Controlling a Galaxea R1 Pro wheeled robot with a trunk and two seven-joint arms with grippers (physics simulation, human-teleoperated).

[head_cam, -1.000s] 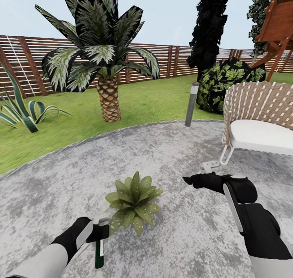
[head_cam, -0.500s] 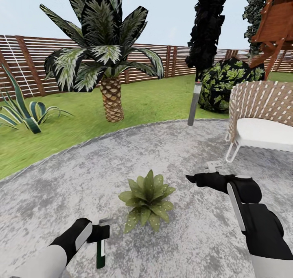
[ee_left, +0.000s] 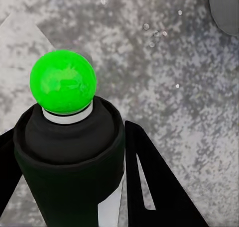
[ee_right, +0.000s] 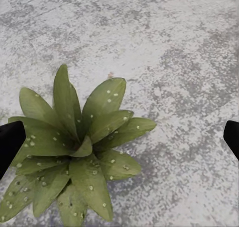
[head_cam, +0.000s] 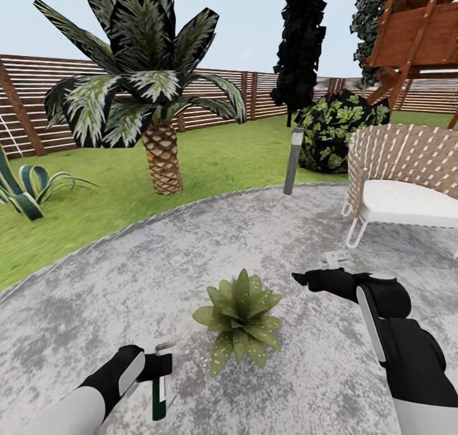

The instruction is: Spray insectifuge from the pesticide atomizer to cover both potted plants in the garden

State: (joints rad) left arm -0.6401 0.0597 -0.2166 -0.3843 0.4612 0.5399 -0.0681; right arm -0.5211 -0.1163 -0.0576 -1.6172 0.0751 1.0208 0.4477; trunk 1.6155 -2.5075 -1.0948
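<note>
On the round gravelly patio [head_cam: 127, 276] of the garden, the robot's left gripper [head_cam: 152, 366] holds the pesticide atomizer [head_cam: 159, 390], its fingers closed around the neck so that the dark green bottle hangs below them and a pale part of the gripper sits just above, level with the nearest leaves. That carry looks chosen to aim the nozzle sideways at the potted plant [head_cam: 242, 320], which stands just beyond the left fingers and between the two arms. In the left wrist view a black finger [ee_left: 149, 187] runs alongside a dark cylinder capped by a bright green ball (what that ball belongs to cannot be told). The right gripper [head_cam: 305, 277] hovers above and to the right of the plant with its fingers spread wide and nothing between them, apparently kept out of the spray path; its wrist camera looks straight down on the rosette [ee_right: 74, 147]. Whitish specks of insectifuge [ee_right: 110, 91] dot many leaves there, though some blades look bare, so coverage seems partial. Behind stand a palm [head_cam: 149, 98], a grey bollard lamp [head_cam: 293, 161] and a wicker chair [head_cam: 407, 180].
</note>
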